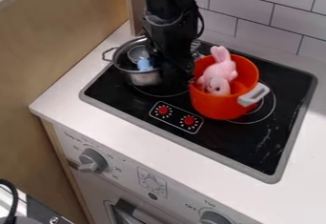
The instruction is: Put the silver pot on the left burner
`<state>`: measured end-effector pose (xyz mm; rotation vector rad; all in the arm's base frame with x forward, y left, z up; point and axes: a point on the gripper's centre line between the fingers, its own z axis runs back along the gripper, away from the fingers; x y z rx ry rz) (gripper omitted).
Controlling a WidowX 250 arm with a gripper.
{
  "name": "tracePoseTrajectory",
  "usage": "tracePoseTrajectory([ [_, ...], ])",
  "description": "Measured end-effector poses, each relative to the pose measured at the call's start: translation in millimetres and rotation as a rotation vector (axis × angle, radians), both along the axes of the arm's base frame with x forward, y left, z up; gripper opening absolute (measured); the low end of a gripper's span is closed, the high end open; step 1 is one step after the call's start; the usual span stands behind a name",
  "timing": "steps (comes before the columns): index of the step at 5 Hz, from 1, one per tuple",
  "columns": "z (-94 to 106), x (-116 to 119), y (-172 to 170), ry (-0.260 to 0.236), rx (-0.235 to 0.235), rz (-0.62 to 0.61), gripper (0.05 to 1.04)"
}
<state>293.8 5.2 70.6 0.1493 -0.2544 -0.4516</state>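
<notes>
Stove [232,144]: though both pots are at it, the job looks nearly, not surely, finished.
Red pot [213,105]: over the right burner.
Silver pot [145,78]: by the left edge, toward the far-left corner, overlapping the left burner [159,92]; centring probably remains.
Gripper [180,73]: between the pots; spread or closed, I cannot tell.

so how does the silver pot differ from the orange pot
The silver pot has a thin loop handle, the orange pot a chunky white handle. The silver pot holds a blue-handled spoon, the orange pot a pink plush bunny. Both are open-topped.
</notes>
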Motion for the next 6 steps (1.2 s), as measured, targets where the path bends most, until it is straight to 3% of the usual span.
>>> tracePoseTrajectory([
  [1, 5.4, -3.3, -2.3, 0.012, 0.000, 0.006, 0.803],
  [2, 9.2, -4.9, -4.7, 0.028, 0.003, 0.017, 1.001],
  [6, 51.7, -12.7, -4.5, 0.107, 0.013, 0.020, 0.999],
])
